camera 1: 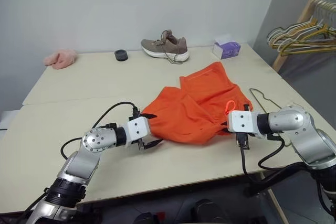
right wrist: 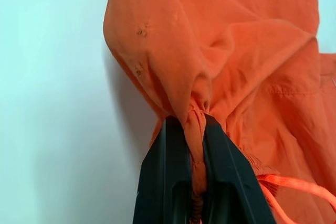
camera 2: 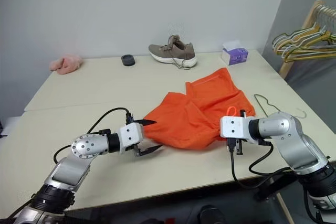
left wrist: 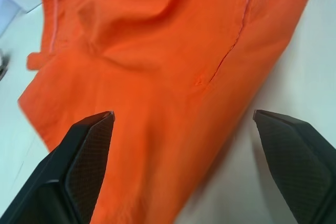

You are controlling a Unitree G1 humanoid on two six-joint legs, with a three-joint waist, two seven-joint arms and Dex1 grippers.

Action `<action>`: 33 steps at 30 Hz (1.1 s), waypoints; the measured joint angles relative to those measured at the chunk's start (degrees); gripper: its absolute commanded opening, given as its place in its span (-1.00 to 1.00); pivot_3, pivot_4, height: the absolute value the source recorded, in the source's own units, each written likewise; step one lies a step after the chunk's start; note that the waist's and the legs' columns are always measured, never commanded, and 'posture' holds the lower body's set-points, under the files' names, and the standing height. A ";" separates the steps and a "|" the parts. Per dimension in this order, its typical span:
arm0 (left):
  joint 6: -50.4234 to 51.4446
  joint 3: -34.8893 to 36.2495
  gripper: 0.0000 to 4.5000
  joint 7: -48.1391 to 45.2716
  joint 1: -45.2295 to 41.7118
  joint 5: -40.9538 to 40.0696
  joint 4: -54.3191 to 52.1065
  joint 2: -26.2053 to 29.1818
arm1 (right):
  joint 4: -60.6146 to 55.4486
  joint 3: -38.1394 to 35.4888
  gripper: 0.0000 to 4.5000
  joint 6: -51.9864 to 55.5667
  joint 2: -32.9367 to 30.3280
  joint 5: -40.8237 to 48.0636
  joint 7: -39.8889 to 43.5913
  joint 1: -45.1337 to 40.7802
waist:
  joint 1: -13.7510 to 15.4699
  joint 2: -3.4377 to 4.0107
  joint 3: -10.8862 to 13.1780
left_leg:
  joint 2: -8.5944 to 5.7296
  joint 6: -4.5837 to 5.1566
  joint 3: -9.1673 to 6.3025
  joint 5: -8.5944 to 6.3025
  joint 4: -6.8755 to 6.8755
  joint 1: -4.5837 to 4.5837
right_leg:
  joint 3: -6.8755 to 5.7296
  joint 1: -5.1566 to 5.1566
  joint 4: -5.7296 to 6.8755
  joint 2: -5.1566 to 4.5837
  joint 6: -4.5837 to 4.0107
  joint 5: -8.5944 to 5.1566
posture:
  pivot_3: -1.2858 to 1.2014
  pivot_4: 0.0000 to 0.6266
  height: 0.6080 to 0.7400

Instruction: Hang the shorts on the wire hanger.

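Orange shorts (right wrist: pixel 220 51) pinched in right gripper (right wrist: pixel 195 129); left gripper (left wrist: pixel 184 116) jaws spread.

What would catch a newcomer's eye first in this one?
The bright orange shorts lie crumpled mid-table, between the two arms. The right tool is shut on a bunched fold at their near right edge, while the left tool sits open at their left edge. The thin wire hanger lies flat just right of the shorts, and a brown shoe stands at the table's far edge.
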 measured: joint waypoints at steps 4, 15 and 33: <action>-4.62 -1.31 1.00 0.95 -2.07 4.40 7.95 0.34 | -1.88 -1.58 -0.99 2.20 -0.89 1.84 0.26 -0.22 | -1.06 0.03 0.02 | 0.00 0.00 -0.02 0.00 0.00 -0.01 | -0.01 0.00 0.00 0.00 0.05 -0.03 | -0.18 -0.85 1.00; -16.83 -4.97 0.22 3.41 -8.50 10.93 21.07 2.23 | -3.38 -1.59 -1.00 3.08 -2.00 3.25 -0.16 0.40 | -2.75 0.04 0.03 | 0.00 0.00 -0.08 0.00 0.01 0.10 | 0.00 0.12 0.02 -0.03 0.24 -0.12 | -0.17 -0.86 1.00; -18.99 -3.32 -0.99 9.21 -4.69 19.32 23.32 16.07 | 30.27 4.92 -1.00 -29.13 13.04 -8.03 -11.31 -16.53 | -3.57 0.08 0.08 | 0.03 -0.01 -0.17 -0.01 -0.22 0.07 | -0.05 -0.04 0.11 -0.26 0.03 0.06 | -0.07 -0.88 1.00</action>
